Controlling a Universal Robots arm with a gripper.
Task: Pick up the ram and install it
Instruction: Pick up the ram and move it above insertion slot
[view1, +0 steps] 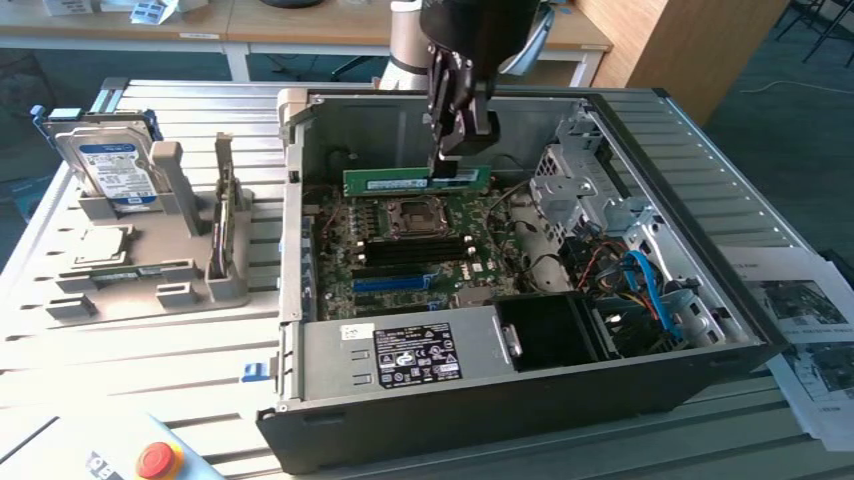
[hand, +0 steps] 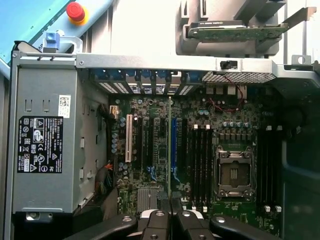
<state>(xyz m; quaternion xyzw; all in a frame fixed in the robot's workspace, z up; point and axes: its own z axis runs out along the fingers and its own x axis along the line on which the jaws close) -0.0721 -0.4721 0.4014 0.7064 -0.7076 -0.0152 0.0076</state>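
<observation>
This looks like a robotics lab or test workshop. A robot arm (view1: 467, 30) hangs over an open computer case (view1: 534, 405) on a slotted aluminium table (view1: 160, 360). A red emergency-stop button (view1: 159, 459) and a grey parts fixture (view1: 134, 290) sit nearby, with wooden desks (view1: 307, 25) behind.

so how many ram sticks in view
2: one ram in the jaws above the motherboard, a second stick in the grey holder outside the case; others may be hidden

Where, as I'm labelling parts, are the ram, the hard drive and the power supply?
ram (view1: 394, 182), exterior view, on its green face
hard drive (view1: 114, 170), exterior view, on its blue-and-white label
power supply (view1: 416, 355), exterior view, on its black label
</observation>
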